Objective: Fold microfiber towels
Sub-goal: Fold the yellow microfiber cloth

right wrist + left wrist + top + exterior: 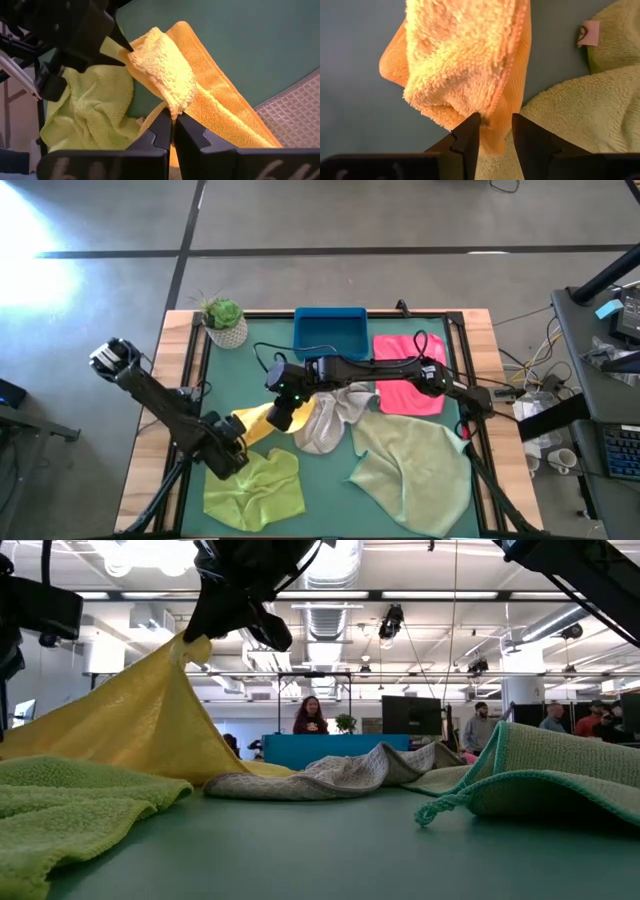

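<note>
1. Nearest the desk's (330,522) front edge lay the lime green towel (255,488), bunched and unfolded, with the larger sage towel (415,470) spread out on its right-arm side.
2. Just behind the lime towel, the left pincer (495,127) was at one end of the yellow towel (256,420), fingers (467,135) still partly open.
3. Past that, the right pincer (173,120) was clenched on the yellow towel's other end, lifting it off the desk, probably to stretch it flat before a fold.
4. Beside the yellow towel lay the crumpled grey towel (328,420).
5. Farther back, the pink towel (405,375) lay flat beside the blue tray (330,330).
</note>
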### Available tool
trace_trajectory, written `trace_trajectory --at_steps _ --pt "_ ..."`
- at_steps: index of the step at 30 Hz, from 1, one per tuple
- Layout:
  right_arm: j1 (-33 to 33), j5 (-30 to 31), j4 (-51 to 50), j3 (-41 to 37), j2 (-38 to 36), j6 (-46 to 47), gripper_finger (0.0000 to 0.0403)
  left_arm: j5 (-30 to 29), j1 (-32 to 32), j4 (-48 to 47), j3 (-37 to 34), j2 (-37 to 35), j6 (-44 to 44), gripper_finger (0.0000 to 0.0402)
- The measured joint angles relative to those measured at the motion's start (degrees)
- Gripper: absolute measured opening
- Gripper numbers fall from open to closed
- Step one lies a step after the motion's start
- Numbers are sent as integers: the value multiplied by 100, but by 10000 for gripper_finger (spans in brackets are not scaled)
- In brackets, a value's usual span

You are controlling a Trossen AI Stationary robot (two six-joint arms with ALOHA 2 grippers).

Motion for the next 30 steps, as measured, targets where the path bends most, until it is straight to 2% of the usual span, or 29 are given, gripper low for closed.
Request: trace_trajectory --at_steps 5,13,18,30 --pt "2 -18 -26 0 0 -43 8 31 -4 -175 280 253 -177 99" --pt "-11 -307 -24 0 0 -92 8 135 15 -1489 982 194 -852 99" --pt "-22 -446 -48 0 0 -60 8 130 15 -1416 946 316 -1180 99" --pt "-85 -466 -51 0 0 133 8 24 15 -1115 981 1341 -1016 99"
